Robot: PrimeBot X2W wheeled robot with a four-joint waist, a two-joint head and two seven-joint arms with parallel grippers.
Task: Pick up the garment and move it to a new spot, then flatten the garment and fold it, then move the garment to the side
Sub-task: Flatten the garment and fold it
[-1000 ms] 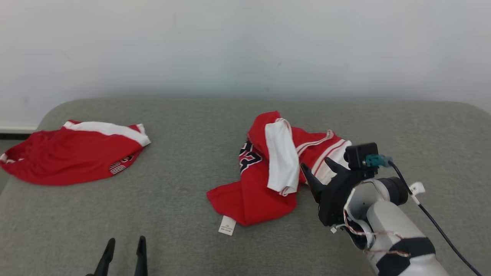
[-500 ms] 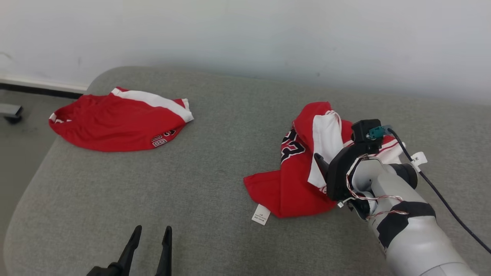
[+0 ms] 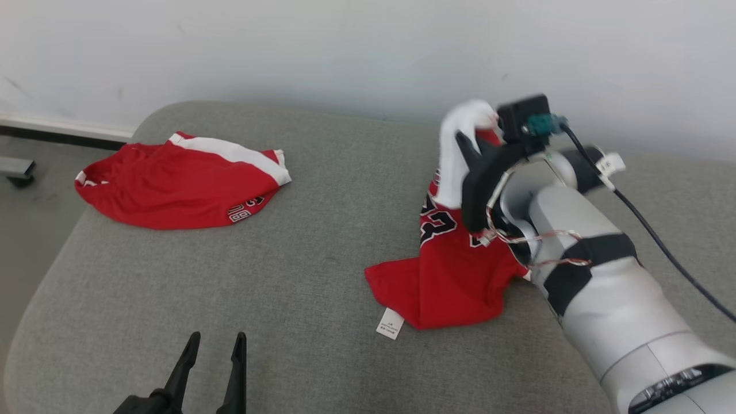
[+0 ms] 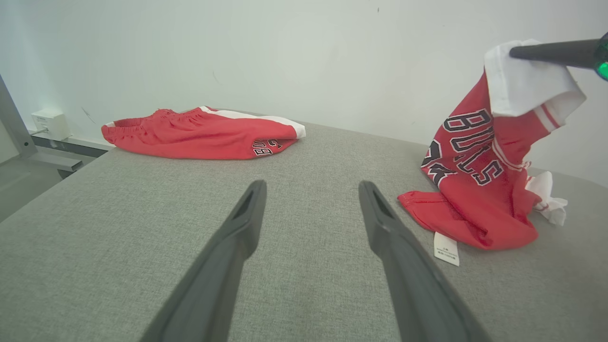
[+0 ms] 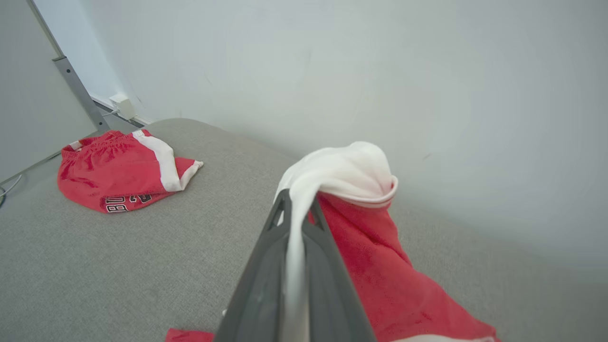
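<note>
**While One Grips, the Other Idles**

While our left hand (image 3: pixel 217 339) hangs open and empty, our right hand (image 5: pixel 297 204) is pinched tight on one white-trimmed, crumpled red knit jersey (image 3: pixel 454 270), its hem resting on the grey woven desk (image 3: pixel 322 259). Our pale forearm (image 3: pixel 604 276) hides part of it. We count two garments: flat red shorts (image 3: pixel 172 190) lie well apart.

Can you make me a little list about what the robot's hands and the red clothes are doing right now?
Right gripper: shut on the white edge of the red, white-trimmed cloth jersey
Jersey: top raised, bottom lying on the grey padded surface
Left gripper: open, empty, low over the surface
Red cloth shorts with white stripe: lying at the robot's far left, untouched
</note>
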